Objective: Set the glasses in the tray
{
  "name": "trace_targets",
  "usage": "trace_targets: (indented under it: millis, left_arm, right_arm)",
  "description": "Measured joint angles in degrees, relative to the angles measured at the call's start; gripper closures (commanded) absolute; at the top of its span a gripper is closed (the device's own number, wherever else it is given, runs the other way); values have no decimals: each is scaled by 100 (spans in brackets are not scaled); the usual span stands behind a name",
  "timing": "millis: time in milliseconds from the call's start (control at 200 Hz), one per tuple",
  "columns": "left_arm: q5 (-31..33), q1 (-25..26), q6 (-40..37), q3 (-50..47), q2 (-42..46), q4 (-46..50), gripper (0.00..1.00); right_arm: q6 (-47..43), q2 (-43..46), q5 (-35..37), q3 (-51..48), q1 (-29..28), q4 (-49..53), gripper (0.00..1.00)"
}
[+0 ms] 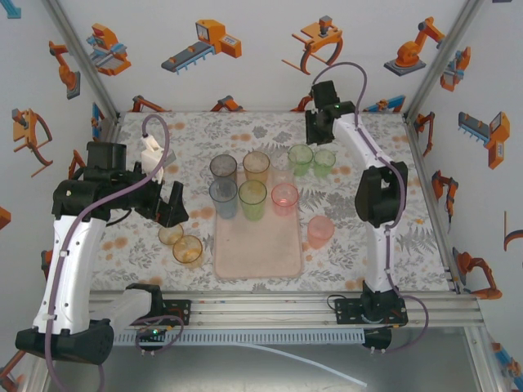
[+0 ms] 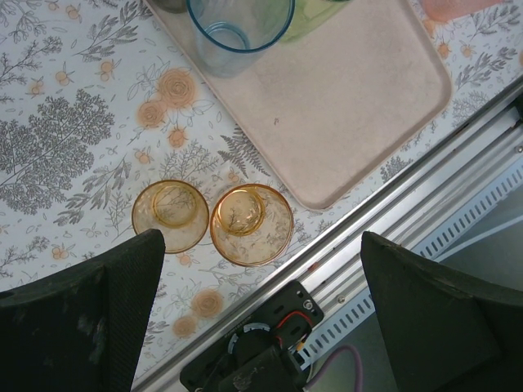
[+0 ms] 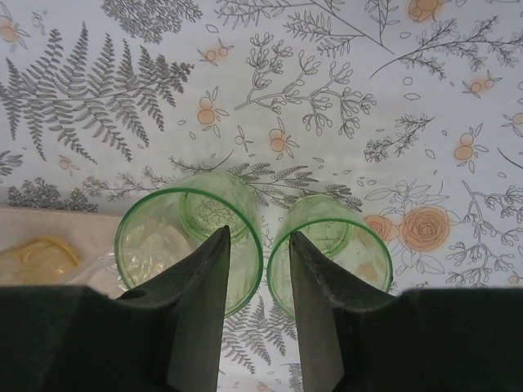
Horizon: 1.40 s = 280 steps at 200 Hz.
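Your left gripper (image 1: 170, 207) hangs with its jaws spread wide over the bench (image 1: 425, 245), just left of the tray (image 1: 257, 257). Below it, two amber glasses (image 2: 252, 224) stand upright side by side on the bench, near the tray's left edge but off it. Your right gripper (image 3: 255, 241) is at the far side, its jaws narrow with a slim gap between them. One of its fingers sits over the mouth of each of two green glasses (image 3: 176, 220), which stand side by side on the bench just beyond the tray's far right corner. You cannot tell whether those fingers touch the rims. On the far half of the tray stand a grey glass (image 1: 223, 167), an orange glass (image 1: 256, 166), a blue glass (image 1: 223, 198), a lime glass (image 1: 252, 199) and a pink glass (image 1: 284, 198), all upright. A second pink glass (image 1: 320, 231) sits on the bench just right of the tray.
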<state>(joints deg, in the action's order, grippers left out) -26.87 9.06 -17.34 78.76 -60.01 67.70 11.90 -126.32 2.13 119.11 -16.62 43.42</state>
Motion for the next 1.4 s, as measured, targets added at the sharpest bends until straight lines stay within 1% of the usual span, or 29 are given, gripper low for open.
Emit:
trace_targets:
  millis: [741,906,1272,1402]
  left_arm:
    - [0,-11,4,26,-35,-4,3]
    - [0,-11,7,28,-35,-4,3]
    - [-2,-15,20,28,-33,-4,3]
    - [-2,-15,20,28,-33,-2,3]
  right_arm:
    - [-2,-214,-254,0,22,92,65]
    - [0,-295,-306,0,22,92,66]
    - [-2,-323,-323,7,22,98,73]
    - [-2,-378,-323,199,22,190,74]
